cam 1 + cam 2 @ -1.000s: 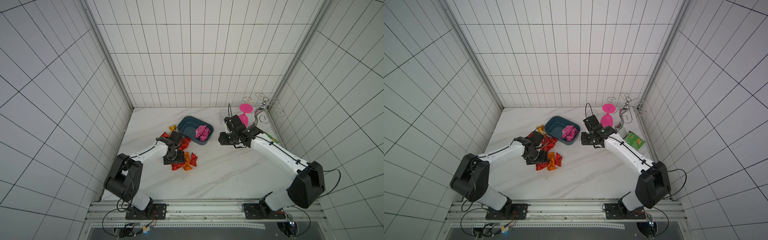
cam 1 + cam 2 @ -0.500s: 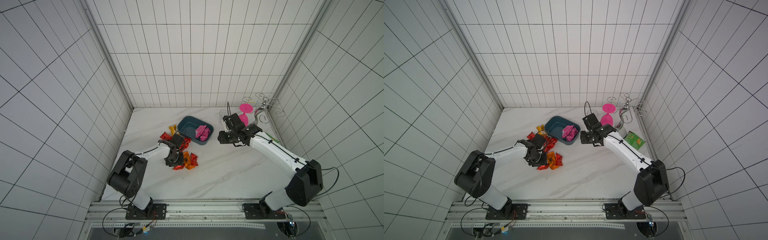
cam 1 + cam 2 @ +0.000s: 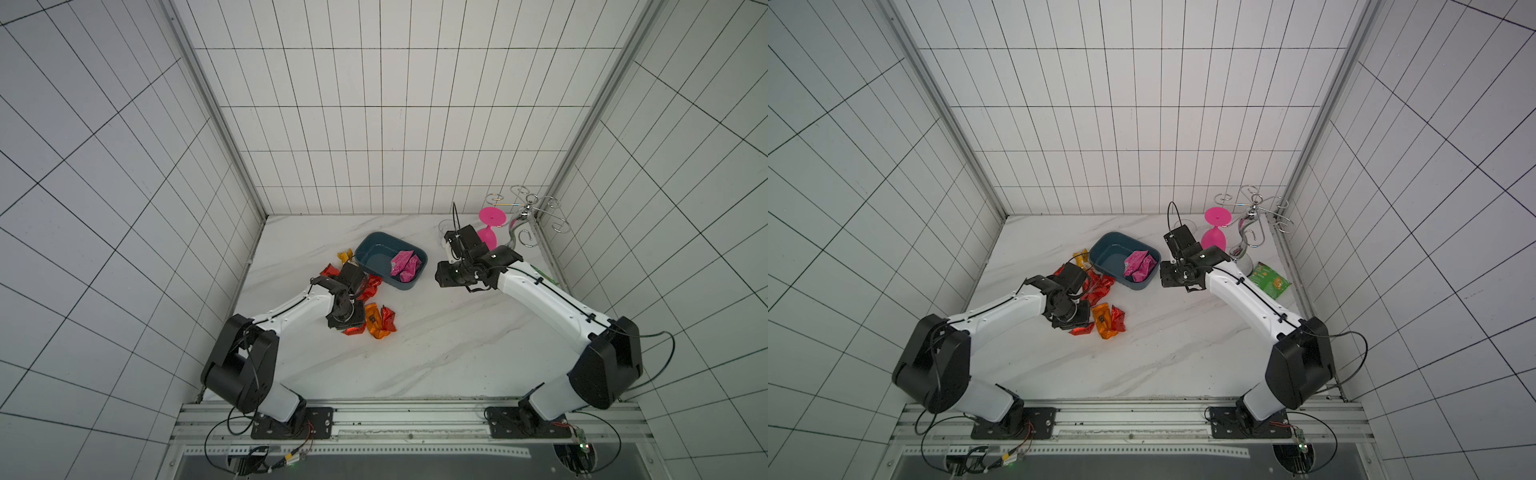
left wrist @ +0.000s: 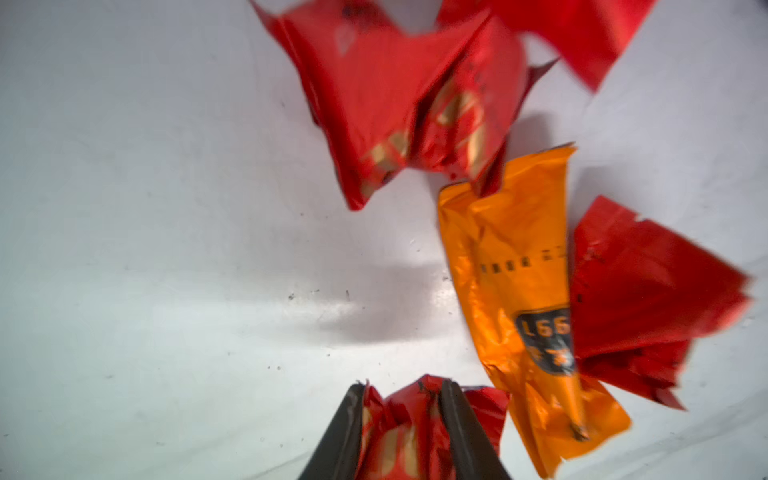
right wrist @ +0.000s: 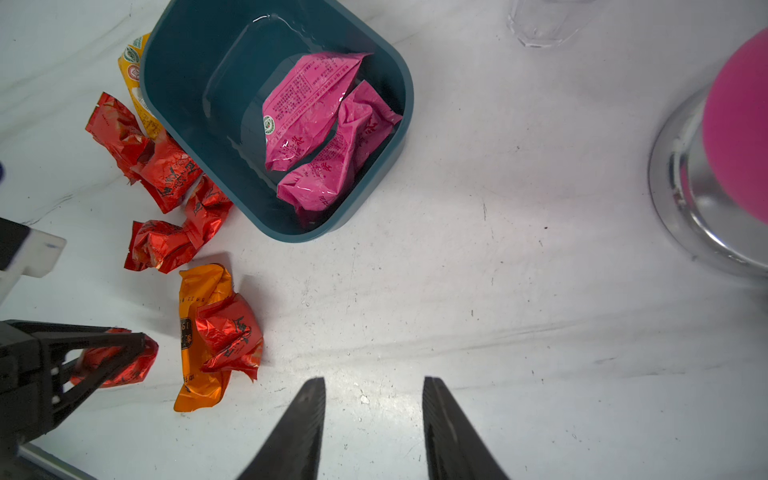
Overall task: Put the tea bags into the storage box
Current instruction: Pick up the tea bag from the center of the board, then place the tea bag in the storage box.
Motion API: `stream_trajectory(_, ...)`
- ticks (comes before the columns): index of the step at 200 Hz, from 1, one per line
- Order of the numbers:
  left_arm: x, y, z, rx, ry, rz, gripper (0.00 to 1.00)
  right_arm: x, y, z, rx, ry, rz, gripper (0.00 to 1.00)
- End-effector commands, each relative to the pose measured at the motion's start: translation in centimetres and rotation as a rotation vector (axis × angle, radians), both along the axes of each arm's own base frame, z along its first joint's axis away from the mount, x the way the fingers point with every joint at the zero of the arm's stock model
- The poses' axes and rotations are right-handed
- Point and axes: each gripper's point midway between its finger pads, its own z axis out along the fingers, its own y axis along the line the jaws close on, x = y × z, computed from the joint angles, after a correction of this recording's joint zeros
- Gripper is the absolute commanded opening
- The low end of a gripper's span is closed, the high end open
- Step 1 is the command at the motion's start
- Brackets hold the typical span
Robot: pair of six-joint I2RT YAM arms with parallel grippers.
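My left gripper (image 4: 402, 385) is shut on a crumpled red tea bag (image 4: 399, 428) at the near end of the pile; in both top views the tea bag (image 3: 354, 331) pokes out from under the wrist. Beside it lie an orange tea bag (image 4: 519, 270) and more red tea bags (image 4: 407, 108). The teal storage box (image 3: 374, 251) sits further back with two pink tea bags (image 3: 404, 264) inside. Several red tea bags (image 5: 166, 174) and a yellow one (image 5: 135, 79) lie against its left side. My right gripper (image 5: 374, 388) hovers open and empty over bare table right of the box.
An upturned pink goblet (image 3: 490, 226), a chrome wire rack (image 3: 525, 216) and a clear cup (image 5: 540, 20) stand at the back right. A green packet (image 3: 1268, 283) lies by the right wall. White tiled walls close in three sides.
My left gripper has closed its jaws on a red tea bag. The right arm has barely moved.
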Motion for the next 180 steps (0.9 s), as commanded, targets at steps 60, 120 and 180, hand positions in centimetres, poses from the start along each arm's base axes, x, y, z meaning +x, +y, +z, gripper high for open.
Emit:
stream_trajectory(60,10.3,-4.6,6.6,-0.015,-0.18,-0.106,0.17,-1.0,-2.4,-1.7,-0.032,0.033,-0.053,0.43)
stream_trajectory(120,18.5,-6.5,5.0,-0.001,-0.188,-0.099,0.19,-1.5,-4.7,-2.4,-0.046,0.043,-0.066,0.43)
stream_trajectory(180,22.3,-7.9,2.6,-0.018,-0.175,-0.1,0.26,-0.6,-6.5,-1.8,-0.05,0.018,-0.101,0.43)
